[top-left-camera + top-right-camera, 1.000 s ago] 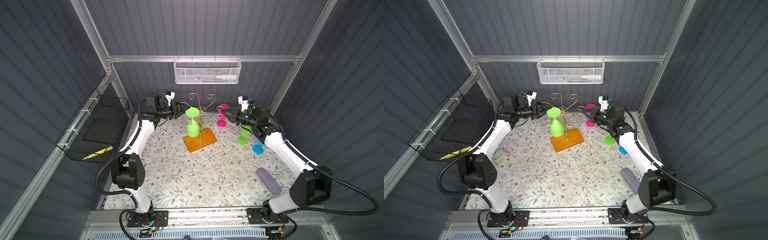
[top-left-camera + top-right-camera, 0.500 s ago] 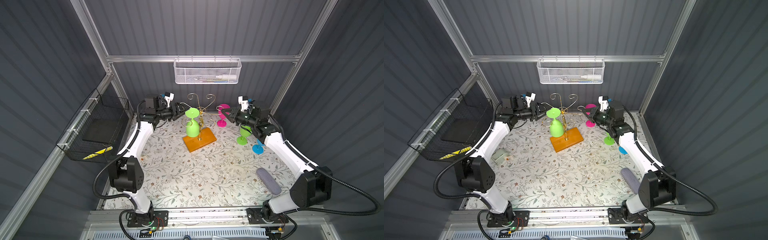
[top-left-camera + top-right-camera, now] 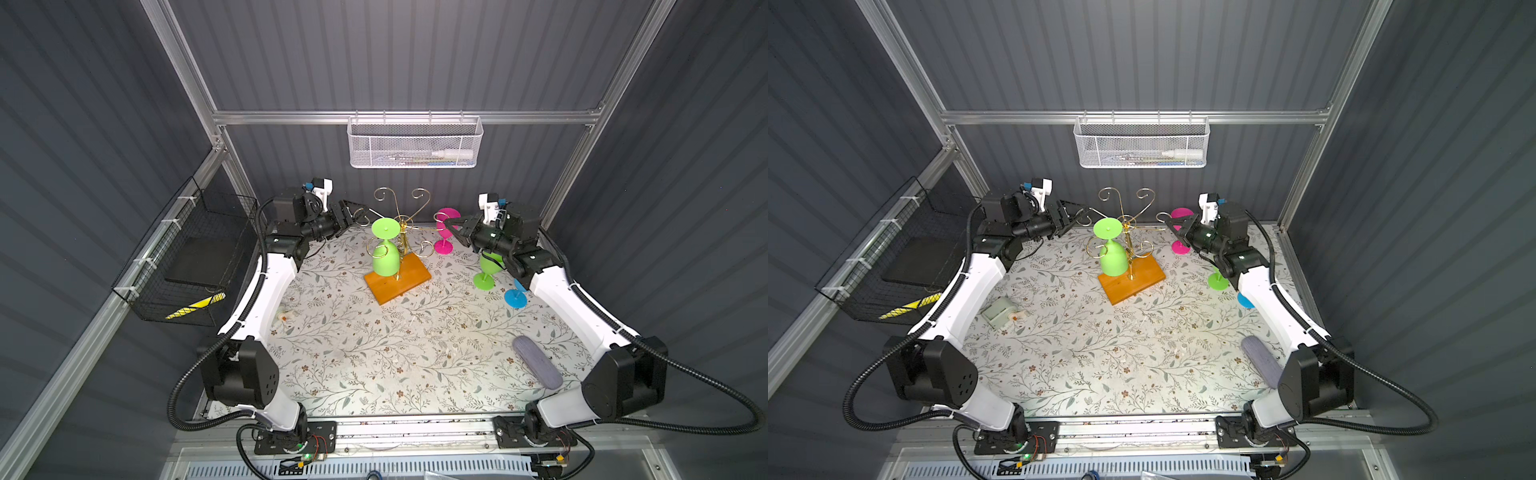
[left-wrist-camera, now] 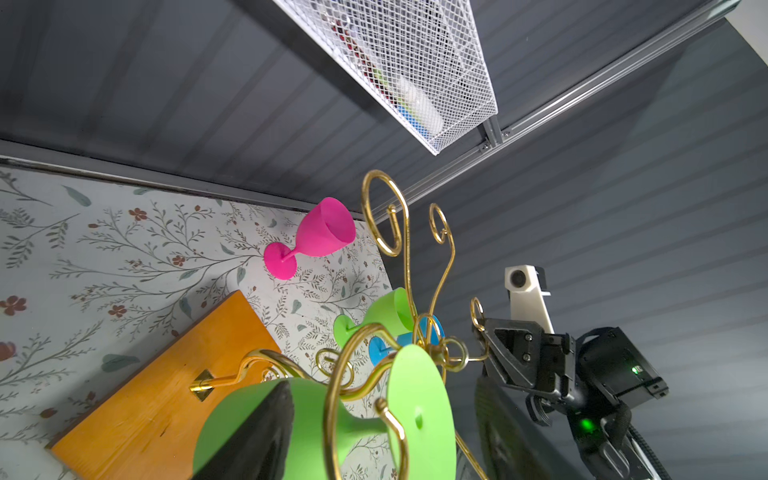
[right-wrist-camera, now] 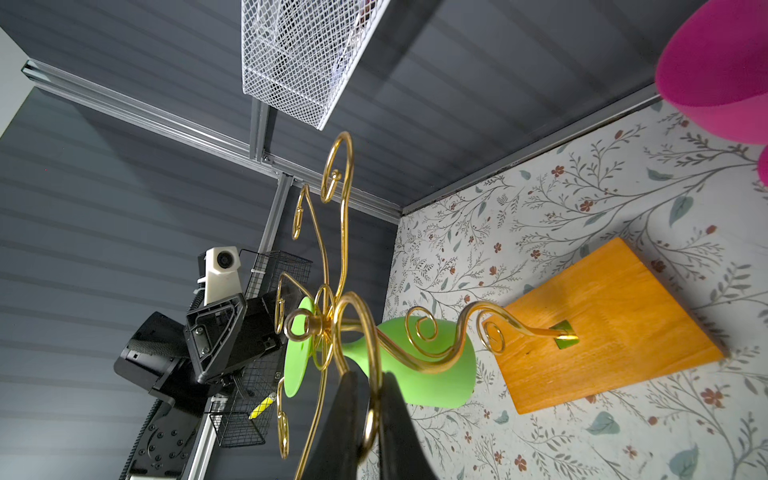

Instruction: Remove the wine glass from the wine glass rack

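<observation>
A green wine glass (image 3: 385,262) hangs upside down, foot up, on the gold wire wine glass rack (image 3: 402,226) with its orange wooden base (image 3: 413,275); both also show as glass (image 3: 1113,259) and rack (image 3: 1128,232). My left gripper (image 3: 358,214) is open, just left of the glass's foot. In the left wrist view the glass (image 4: 419,411) lies in line with the gap of that gripper (image 4: 382,436). My right gripper (image 3: 451,226) is shut on a curled rack arm; in the right wrist view this gripper (image 5: 372,428) pinches the gold wire.
A pink glass (image 3: 444,235), a green glass (image 3: 485,272) and a blue one (image 3: 515,297) stand right of the rack, under the right arm. A grey case (image 3: 536,368) lies front right. A white mesh basket (image 3: 415,141) hangs behind; a black wire basket (image 3: 191,266) is on the left wall.
The left gripper's jaws have spread wider beside the glass's foot. The right gripper stays clamped on the rack arm, and the glass still hangs.
</observation>
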`<act>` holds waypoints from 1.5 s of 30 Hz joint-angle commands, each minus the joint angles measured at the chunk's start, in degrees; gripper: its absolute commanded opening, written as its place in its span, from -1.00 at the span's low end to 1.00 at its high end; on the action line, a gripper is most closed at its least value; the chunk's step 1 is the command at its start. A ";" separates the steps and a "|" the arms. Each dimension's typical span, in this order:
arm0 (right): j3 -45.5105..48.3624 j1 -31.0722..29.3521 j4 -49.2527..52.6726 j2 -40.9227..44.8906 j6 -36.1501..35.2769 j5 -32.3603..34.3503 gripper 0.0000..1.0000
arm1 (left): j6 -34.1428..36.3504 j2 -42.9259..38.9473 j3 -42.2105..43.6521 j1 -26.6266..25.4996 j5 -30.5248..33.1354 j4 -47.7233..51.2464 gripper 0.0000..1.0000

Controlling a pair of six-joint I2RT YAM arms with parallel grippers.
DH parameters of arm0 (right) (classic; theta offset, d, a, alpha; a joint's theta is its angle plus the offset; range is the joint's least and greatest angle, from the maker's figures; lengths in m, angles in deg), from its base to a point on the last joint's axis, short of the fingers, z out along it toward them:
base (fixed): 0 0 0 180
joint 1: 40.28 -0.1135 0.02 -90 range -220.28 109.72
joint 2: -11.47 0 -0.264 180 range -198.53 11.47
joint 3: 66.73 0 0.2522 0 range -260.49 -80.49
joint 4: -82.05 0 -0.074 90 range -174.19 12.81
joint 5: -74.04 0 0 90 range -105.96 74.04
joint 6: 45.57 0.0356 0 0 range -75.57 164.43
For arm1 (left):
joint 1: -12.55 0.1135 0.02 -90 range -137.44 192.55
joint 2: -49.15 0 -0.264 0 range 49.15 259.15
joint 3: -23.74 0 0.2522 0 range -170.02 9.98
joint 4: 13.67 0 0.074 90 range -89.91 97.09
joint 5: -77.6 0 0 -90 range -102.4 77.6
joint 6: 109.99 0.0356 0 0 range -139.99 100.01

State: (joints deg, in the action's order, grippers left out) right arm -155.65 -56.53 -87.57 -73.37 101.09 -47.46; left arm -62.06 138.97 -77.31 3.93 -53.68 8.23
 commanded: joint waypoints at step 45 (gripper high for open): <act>-2.71 -3.09 -7.43 -3.06 3.10 14.08 -1.00 | 0.29 -6.63 3.57 2.03 -0.47 -0.84 0.35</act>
State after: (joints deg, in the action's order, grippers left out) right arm -156.24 -59.33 -92.27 -75.95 108.54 -36.67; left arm -61.62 135.58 -75.71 5.53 -54.36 6.81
